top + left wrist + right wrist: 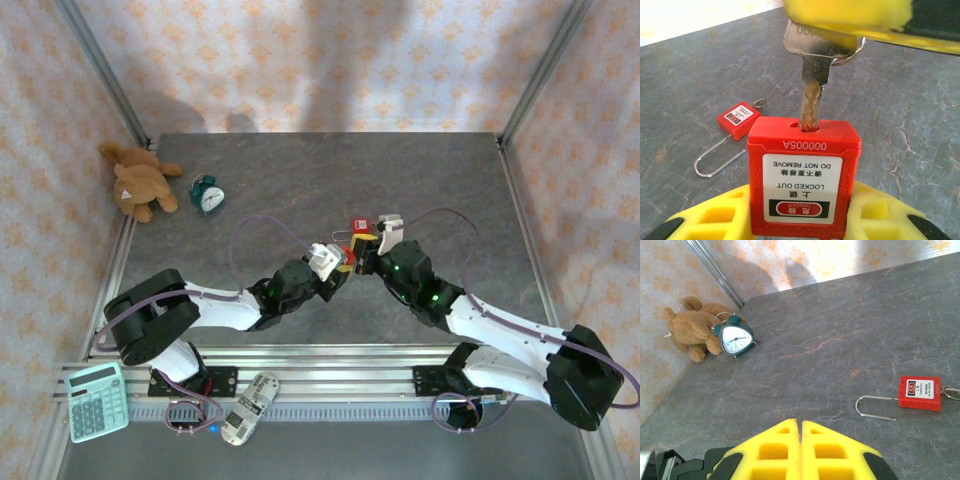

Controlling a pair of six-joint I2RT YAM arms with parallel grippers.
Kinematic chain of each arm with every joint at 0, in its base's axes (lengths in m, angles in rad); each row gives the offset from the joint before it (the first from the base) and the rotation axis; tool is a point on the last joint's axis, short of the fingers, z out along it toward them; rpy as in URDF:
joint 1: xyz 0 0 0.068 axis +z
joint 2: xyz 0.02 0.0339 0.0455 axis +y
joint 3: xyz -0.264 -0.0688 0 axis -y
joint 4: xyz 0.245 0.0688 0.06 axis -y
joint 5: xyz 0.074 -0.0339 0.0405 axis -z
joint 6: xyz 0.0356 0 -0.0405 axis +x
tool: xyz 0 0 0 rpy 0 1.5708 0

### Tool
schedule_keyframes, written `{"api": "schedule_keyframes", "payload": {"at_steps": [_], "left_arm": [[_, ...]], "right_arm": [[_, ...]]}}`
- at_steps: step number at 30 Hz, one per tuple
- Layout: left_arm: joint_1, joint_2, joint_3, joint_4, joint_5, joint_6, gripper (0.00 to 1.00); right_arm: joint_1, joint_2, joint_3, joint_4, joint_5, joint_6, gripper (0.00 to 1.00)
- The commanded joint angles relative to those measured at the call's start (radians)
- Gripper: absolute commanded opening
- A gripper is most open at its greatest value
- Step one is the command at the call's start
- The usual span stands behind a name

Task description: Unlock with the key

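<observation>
Key blade set in the held padlock's slot

The red padlock (804, 180), with a white "LOCKED OUT / DO NOT REMOVE" label, stands keyway-up, clamped in the left gripper (802, 196). The silver key (812, 85) sits blade-down, partway in the slot, with its head pinched in the closed right gripper (800, 427). A second red padlock (920, 393) lies flat on the table nearby, its thin wire shackle stretched sideways.

- The red padlock (804, 175) carries the raised code "000005A" along its upper edge, seen upside down.
- Its white label, just below that code and also upside down, reads "LOCKED OUT", "DO NOT REMOVE", two lines of Chinese characters, and "DANGER" on a red band.
- The key (812, 65), standing in this padlock's top, has stamped zeros on its head; the rest is covered.
- The second padlock (738, 119), to the left of it on the counter (900, 125), has a label too small to read.
</observation>
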Motion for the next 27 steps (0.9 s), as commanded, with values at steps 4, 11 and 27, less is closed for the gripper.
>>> {"api": "schedule_keyframes", "payload": {"at_steps": [4,11,27], "left_arm": [[0.037,-0.059,0.088,0.128,-0.011,-0.026,0.28],[0.036,-0.058,0.116,0.069,0.003,0.009,0.28],[0.048,-0.105,0.074,0.124,0.057,0.0,0.28]], "right_arm": [[0.022,0.062,-0.025,-0.11,-0.114,0.027,0.0],[0.024,0.107,0.004,-0.133,-0.164,0.04,0.0],[0.025,0.093,-0.012,-0.184,-0.17,0.036,0.0]]}}
